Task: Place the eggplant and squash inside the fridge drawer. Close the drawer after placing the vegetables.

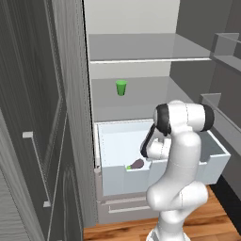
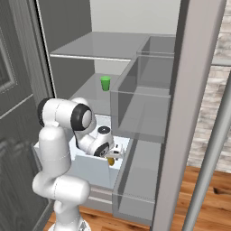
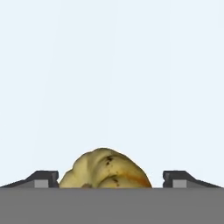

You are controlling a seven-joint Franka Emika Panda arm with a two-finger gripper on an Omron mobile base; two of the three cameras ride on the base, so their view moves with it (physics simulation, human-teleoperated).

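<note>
Squash (image 3: 105,169) sits between parted tool (image 3: 110,178) tips, apparently free.

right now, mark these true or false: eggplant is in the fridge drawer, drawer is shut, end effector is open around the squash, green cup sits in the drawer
1. The eggplant lies inside the fridge drawer. True.
2. The fridge drawer is pushed shut. False: it stands pulled out and open.
3. The end effector is open, its fingertips either side of the squash. True; contact cannot be told.
4. The green cup sits in the drawer. False: it stands on the shelf above.
</note>
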